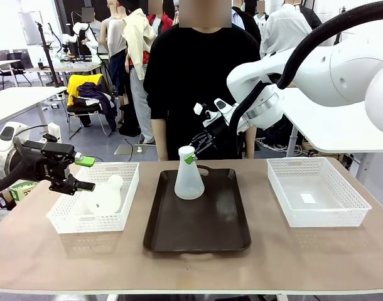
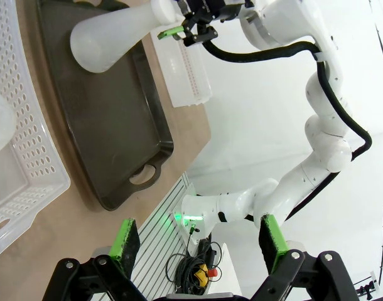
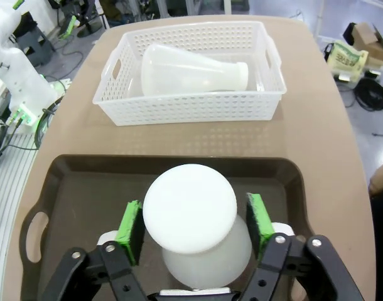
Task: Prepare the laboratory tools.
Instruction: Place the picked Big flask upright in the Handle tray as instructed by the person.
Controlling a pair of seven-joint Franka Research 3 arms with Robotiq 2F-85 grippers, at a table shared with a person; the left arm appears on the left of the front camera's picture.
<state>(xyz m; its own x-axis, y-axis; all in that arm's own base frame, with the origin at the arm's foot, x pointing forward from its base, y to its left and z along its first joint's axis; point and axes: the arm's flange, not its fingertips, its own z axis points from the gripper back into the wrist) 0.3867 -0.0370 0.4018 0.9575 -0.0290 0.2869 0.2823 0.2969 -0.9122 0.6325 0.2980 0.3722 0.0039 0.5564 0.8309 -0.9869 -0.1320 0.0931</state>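
Right gripper (image 3: 194, 224) brackets the tray's (image 3: 85, 188) upright flask (image 3: 189, 207), jaws just clear; its wrist view shows the second flask (image 3: 191, 75) lying beyond the tray; left gripper (image 1: 86, 174) gapes wide.

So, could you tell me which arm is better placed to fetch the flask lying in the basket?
Left. The left gripper, open, hovers by the basket with the lying flask; the right gripper is farther off, at the upright flask's neck on the tray.

A dark brown tray (image 1: 220, 219) lies at the middle of the desk (image 1: 304, 260). From it, a white mesh basket (image 1: 85, 224) sits at 9 o'clock, a second basket (image 1: 320, 216) at 3 o'clock, and a person in black (image 1: 198, 75) stands at 12 o'clock
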